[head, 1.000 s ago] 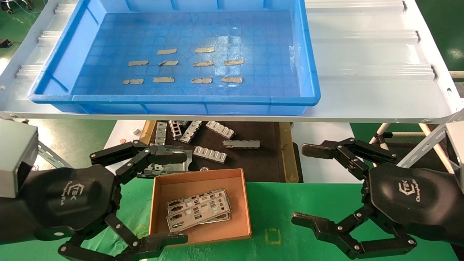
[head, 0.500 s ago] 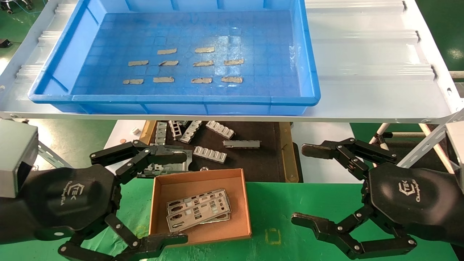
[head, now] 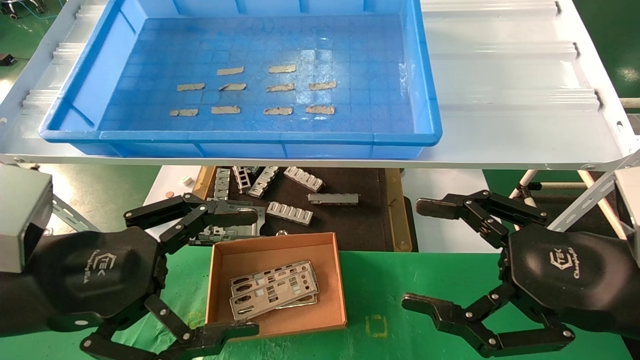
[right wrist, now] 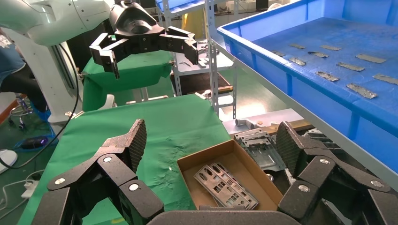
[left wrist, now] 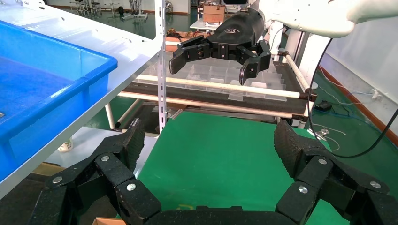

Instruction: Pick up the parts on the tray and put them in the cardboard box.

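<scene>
Two tools of mine hang low in the frame, both spread wide and holding nothing: my left tool [head: 250, 272] at lower left, my right tool [head: 417, 255] at lower right. Between them, the cardboard box [head: 220, 280] on the green tabletop [head: 425, 280] holds the parts [head: 272, 290]. The tray [head: 420, 75] fills the upper left.

Both arms sit low in the head view, one in each bottom corner of the frame, wrists turned inward so the grippers face each other. The left gripper [head: 250, 272] is at lower left, its jaws spread wide with nothing between them, one finger high and one near the bottom edge. The right gripper [head: 417, 255] at lower right mirrors it, jaws equally wide apart and empty.
</scene>
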